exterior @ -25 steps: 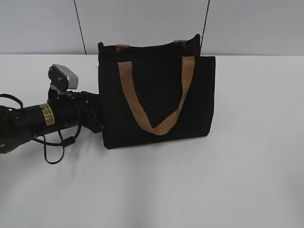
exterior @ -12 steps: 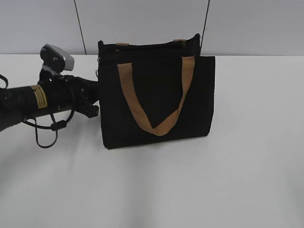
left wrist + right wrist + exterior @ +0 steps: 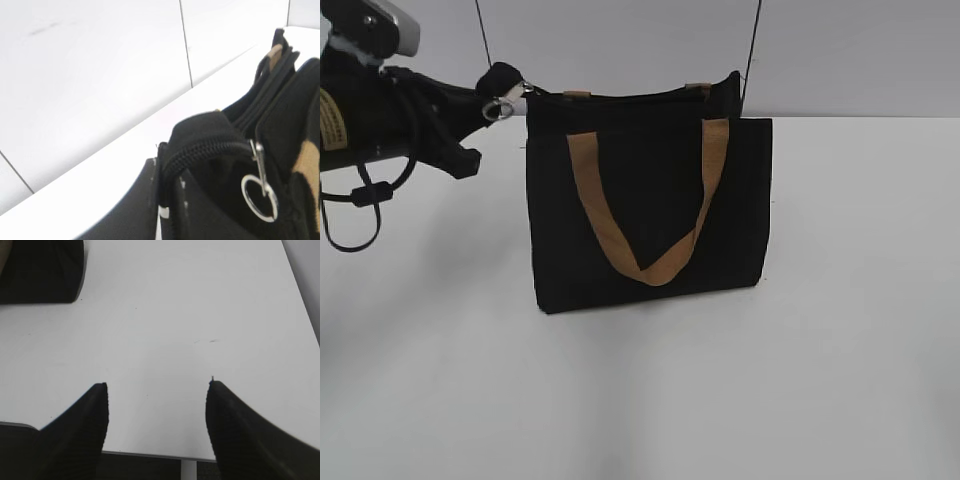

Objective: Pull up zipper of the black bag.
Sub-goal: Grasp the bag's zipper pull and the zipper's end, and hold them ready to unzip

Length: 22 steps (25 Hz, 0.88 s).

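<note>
The black bag (image 3: pixel 650 200) stands upright on the white counter (image 3: pixel 820 350), near the back wall, one tan strap handle (image 3: pixel 645 200) hanging down its front face in a V. The left gripper (image 3: pixel 500 95) is raised to the level of the bag's top left corner, just beside it, and its fingers (image 3: pixel 150 210) are pinched on a fold of black fabric at the end of the zipper track (the left wrist view shows the teeth curving over that fold). The zipper (image 3: pixel 260 180), a small silver slider with a round ring pull, sits at this upper left corner; the ring hangs loose just below the slider and, in the exterior view, shows as a small circle (image 3: pixel 497 108) against the dark gripper.

The right gripper (image 3: pixel 157 410) shows only in its own wrist view. Its fingers (image 3: pixel 80 430) are spread wide apart over bare counter, holding nothing, with a corner of the bag (image 3: pixel 42 270) well apart at the upper left.
</note>
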Available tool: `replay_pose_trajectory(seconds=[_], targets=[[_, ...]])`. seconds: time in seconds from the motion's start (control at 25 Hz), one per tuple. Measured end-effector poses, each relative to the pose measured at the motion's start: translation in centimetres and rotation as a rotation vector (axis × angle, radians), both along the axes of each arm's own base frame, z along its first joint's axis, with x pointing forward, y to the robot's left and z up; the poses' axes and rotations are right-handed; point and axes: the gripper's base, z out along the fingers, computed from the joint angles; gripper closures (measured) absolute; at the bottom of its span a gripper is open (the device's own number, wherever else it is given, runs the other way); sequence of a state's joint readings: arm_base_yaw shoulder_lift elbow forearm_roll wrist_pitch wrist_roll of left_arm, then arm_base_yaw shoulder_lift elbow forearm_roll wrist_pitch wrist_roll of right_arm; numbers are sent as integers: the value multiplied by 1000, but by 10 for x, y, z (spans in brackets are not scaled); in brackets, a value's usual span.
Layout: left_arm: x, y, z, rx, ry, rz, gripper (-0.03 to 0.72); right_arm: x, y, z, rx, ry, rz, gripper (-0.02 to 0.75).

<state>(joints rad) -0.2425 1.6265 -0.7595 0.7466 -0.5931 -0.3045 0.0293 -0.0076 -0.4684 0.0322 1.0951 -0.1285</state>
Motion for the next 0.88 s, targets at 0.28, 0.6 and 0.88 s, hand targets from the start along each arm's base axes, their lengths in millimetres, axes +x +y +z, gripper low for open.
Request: replay_pose_trajectory(seconds=[0.28, 0.6, 0.88], targets=[[-14, -2, 35, -56, -68, 4, 671, 0, 0, 0, 0, 0, 0, 269], [-14, -1, 39, -119, -32, 27, 671, 0, 0, 0, 0, -2, 0, 269], [-7, -2, 50, -177, -9, 57, 672, 30, 9, 10, 42, 81, 84, 269]])
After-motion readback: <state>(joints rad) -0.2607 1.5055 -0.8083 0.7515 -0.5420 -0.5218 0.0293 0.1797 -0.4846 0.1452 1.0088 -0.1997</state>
